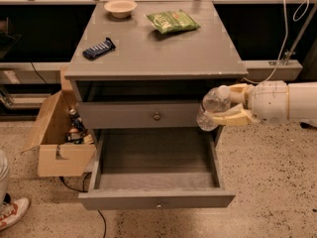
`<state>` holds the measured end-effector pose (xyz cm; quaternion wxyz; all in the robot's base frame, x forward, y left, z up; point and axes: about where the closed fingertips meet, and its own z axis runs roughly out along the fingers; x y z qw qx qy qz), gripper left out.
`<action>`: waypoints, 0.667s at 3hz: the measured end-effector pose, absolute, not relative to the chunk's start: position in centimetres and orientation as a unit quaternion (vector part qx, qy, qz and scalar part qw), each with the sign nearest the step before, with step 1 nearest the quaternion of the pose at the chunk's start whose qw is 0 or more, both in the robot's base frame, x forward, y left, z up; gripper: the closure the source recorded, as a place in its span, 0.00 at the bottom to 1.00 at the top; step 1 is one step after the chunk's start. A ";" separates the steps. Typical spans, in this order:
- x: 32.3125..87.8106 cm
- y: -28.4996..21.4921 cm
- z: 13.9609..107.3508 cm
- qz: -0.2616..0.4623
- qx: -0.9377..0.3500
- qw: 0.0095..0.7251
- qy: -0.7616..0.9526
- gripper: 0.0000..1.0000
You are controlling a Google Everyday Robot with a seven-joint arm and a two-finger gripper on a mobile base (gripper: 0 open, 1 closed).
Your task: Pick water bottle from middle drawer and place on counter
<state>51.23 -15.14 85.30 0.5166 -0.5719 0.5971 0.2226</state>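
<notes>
My gripper [225,106] comes in from the right and is shut on the water bottle [212,108], a small clear bottle held tilted with its white cap toward the arm. It hangs in front of the cabinet's right side, above the right rim of the middle drawer [156,198] and below the counter's [158,51] front edge. The middle drawer is pulled fully out, and its wood-grain floor shows nothing lying on it.
On the counter lie a green snack bag [172,21], a dark wrapped bar [98,48] and a tan bowl [121,7]. The upper drawer front [143,115] with a brass knob is closed. An open cardboard box [57,135] holding items stands to the left.
</notes>
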 end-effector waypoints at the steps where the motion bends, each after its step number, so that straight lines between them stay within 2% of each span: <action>1: 53.0 -15.5 87.9 0.229 -0.561 0.529 0.594 1.00; 2: 56.6 -16.5 93.0 0.239 -0.536 0.546 0.598 1.00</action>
